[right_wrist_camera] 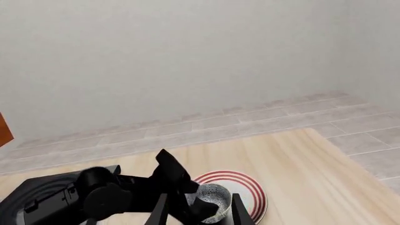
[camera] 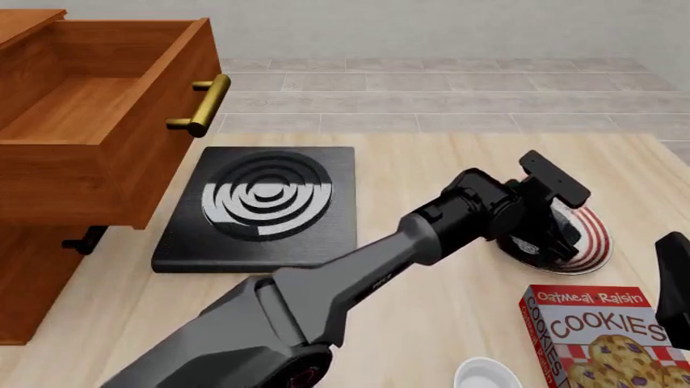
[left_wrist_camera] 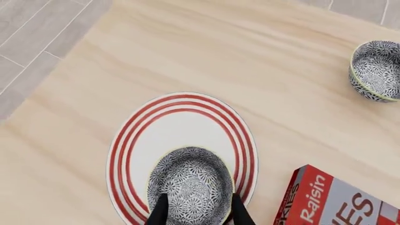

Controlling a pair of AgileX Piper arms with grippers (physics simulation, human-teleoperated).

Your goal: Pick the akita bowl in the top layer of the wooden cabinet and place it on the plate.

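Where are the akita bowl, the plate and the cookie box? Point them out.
akita bowl [left_wrist_camera: 189,180], left wrist view, patterned inside.
plate [left_wrist_camera: 181,124], left wrist view, bare white centre.
cookie box [camera: 603,335], front view, printed top face.

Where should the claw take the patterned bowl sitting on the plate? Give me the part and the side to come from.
Grip the akita bowl by its wall just under the rim, coming straight down from above. It sits upright, mouth up, on the plate. It is round, so any pair of opposite sides works. The left claw straddles it this way.
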